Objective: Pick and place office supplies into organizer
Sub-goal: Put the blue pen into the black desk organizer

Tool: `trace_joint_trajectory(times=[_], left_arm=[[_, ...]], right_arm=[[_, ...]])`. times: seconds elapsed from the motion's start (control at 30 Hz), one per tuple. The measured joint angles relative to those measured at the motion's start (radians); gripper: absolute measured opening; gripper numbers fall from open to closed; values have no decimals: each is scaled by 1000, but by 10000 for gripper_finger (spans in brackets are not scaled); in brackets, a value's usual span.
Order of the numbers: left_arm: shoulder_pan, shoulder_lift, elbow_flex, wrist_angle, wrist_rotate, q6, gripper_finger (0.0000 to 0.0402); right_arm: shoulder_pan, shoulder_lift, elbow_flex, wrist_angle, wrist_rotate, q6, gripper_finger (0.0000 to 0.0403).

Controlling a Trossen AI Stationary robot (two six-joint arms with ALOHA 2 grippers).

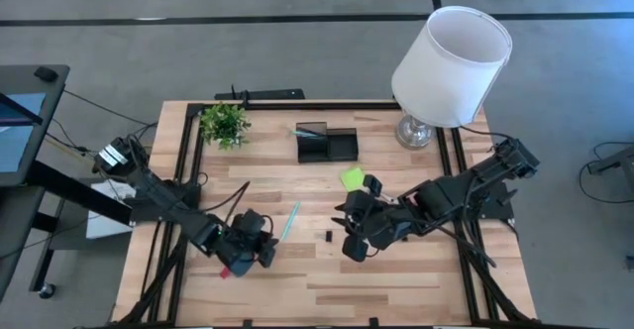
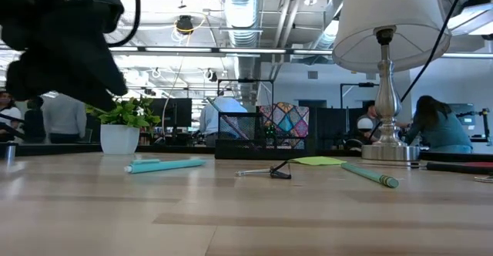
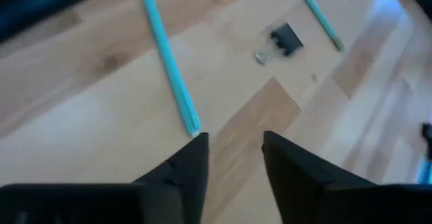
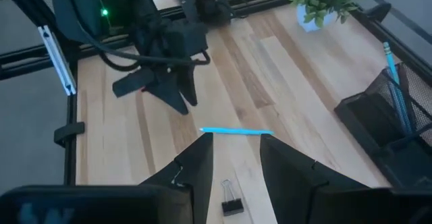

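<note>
Teal pen [image 3: 169, 59] partly hidden by left fingers [image 3: 192, 166], both arms' fingers parted, empty.

Even overhead light, soft shadows, blurred left wrist view.

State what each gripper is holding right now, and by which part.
Nothing is held. The left gripper is open with bare wood between its fingers, beside the teal pen. The right gripper is open and empty above the binder clip.
</note>
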Motion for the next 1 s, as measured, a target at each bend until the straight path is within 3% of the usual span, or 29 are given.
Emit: trace_joint_trajectory(times=[0.23, 0.43, 0.6, 0.8, 1.0], left_arm=[[20, 49, 2, -5, 0, -31, 188], [17, 180, 31, -8, 71, -8, 181], [16, 269, 90, -20, 59, 56, 169], [16, 304, 143, -128, 36, -15, 163], [19, 312, 141, -124, 2, -23, 162]], right_arm=[[-29, 0, 0, 16, 0, 14, 116], [-43, 0, 0, 25, 0, 20, 116], [-44, 0, 0, 35, 1, 21, 116], [-49, 0, 0, 48, 2, 50, 116], [-49, 0, 0, 48, 2, 58, 116]])
